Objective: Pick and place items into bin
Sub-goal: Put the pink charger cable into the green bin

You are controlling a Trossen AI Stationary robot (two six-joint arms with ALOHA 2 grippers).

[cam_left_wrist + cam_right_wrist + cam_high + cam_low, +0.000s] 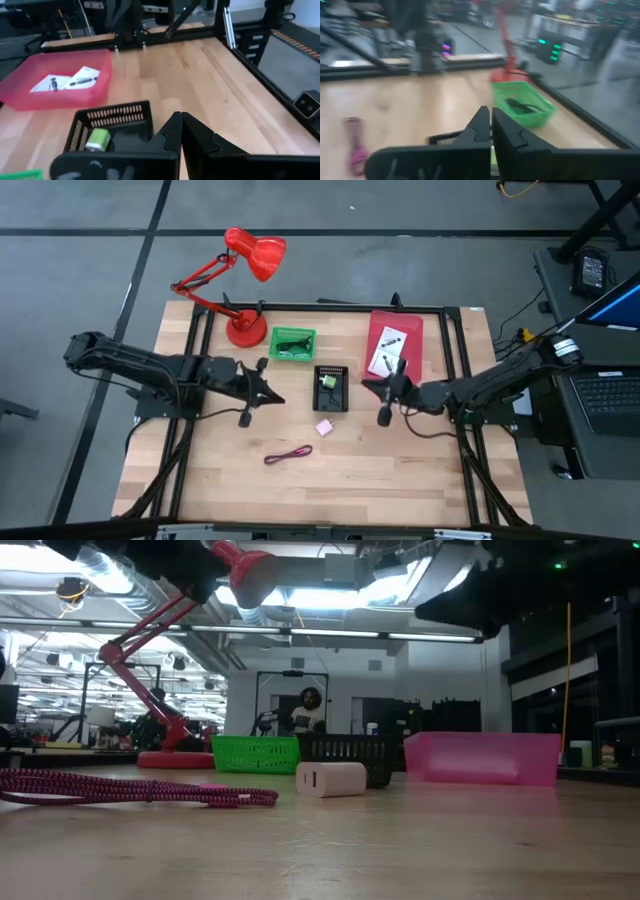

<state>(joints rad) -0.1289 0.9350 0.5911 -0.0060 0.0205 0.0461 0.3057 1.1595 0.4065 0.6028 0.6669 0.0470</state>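
Observation:
Both grippers hover shut above the table with nothing in them. My left gripper is just left of the black bin, which holds a small green-yellow piece. My right gripper is just right of that bin. A pink cube and a maroon cord lie on the bare wood in front of the bin. Two white packets lie in the pink bin. A black cord lies in the green bin.
A red desk lamp stands at the far left corner, its base beside the green bin. A black frame runs around the table edges. Open wood lies toward the near edge. A person is in the room beyond.

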